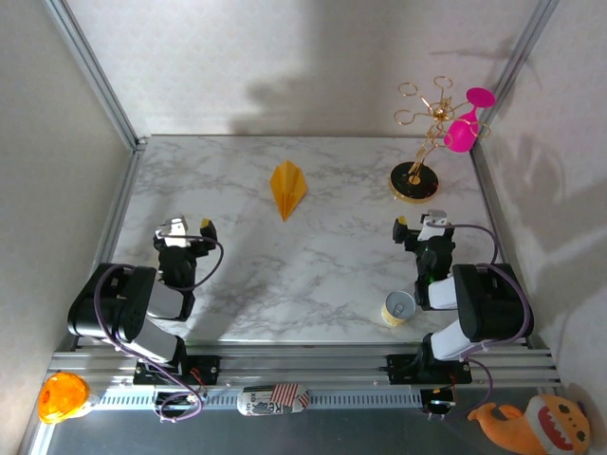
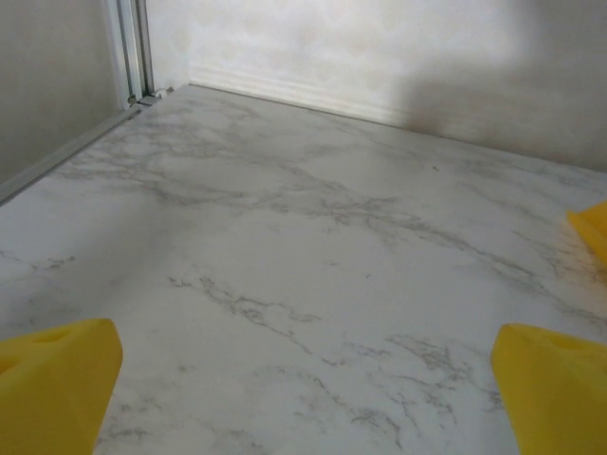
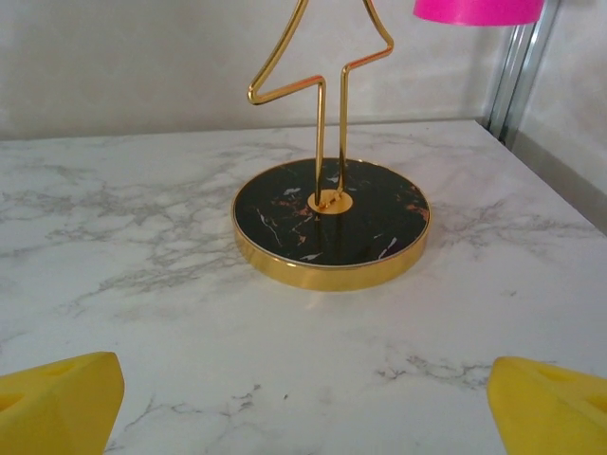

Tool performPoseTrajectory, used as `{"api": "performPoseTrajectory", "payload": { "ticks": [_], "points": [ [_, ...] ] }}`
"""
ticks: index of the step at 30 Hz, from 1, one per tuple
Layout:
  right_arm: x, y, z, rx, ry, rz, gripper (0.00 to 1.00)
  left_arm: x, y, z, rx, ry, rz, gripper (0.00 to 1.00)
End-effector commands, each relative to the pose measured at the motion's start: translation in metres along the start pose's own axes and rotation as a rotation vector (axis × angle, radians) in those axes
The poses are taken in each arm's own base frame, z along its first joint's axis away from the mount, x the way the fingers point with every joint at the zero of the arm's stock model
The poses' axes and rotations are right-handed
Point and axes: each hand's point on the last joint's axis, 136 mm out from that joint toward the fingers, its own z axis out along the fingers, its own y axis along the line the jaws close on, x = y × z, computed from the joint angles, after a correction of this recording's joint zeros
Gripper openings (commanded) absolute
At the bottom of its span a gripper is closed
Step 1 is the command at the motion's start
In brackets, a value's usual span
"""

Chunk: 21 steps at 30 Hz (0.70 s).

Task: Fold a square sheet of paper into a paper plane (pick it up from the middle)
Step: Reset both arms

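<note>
The paper plane (image 1: 288, 190) lies flat on the marble bench (image 1: 313, 275), in the far middle, ahead of both arms and touched by neither. Its long axis runs far to near, and its sharper tip seems to point back toward the arms, though the fold is small from above. The left gripper (image 1: 188, 227) has its jaws spread wide, holding nothing. The right gripper (image 1: 418, 226) likewise gapes empty, facing the gold stand (image 3: 330, 223) just ahead. A pink glass (image 1: 462, 133) hangs on that stand, and a small tin can stands beside the right arm.
</note>
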Motion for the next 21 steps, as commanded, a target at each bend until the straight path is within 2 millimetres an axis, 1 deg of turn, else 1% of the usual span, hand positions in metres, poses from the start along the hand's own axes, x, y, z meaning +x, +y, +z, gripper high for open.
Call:
{"api": "performPoseTrajectory", "payload": {
  "ticks": [1, 3, 21],
  "points": [
    [-0.0135, 0.0003, -0.002, -0.016, -0.066, -0.002, 0.99, -0.0175, -0.0029, 0.0111, 0.007, -0.043, -0.02, 1.0],
    [-0.0129, -0.0017, 0.0004, -0.01, -0.058, 0.008, 0.99, -0.0151, -0.0028, 0.0163, -0.012, -0.023, -0.011, 0.99],
    [-0.0122, -0.0022, 0.0024, -0.021, -0.049, 0.018, 0.99, -0.0142, -0.0036, 0.0177, -0.015, -0.017, -0.004, 0.99]
  ]
}}
